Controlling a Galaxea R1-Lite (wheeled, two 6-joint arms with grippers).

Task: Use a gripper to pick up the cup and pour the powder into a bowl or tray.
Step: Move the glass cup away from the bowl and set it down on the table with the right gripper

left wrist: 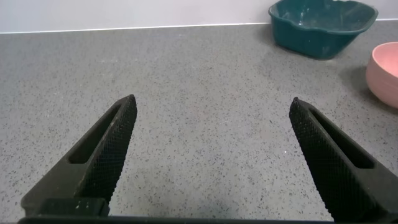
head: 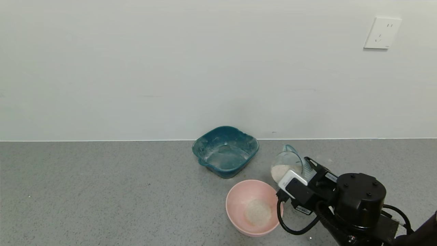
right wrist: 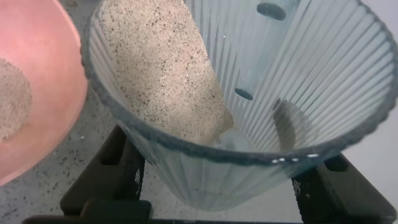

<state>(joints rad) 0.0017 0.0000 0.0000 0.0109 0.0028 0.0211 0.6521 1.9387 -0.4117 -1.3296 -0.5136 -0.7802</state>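
I am reading the right claw (head: 300, 177) as clamping the cup (head: 288, 165), which is hanging tipped just right of the pink bowl (head: 239, 201), its long axis leaning and its mouth pointing toward the bowl. Powder (right wrist: 165, 68) is lying along the cup's lower wall up to the rim, with a pale pile (head: 258, 212) sitting in the bowl. The left claw (left wrist: 211, 162) is gaping wide over bare table (left wrist: 205, 81), gripping nothing; a teal tray (head: 225, 150) is sitting behind the bowl.

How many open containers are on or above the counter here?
3: a dark teal squarish tray by the wall, a round pale pink plastic bowl nearer, and a clear ribbed plastic cup tilted in the right gripper.
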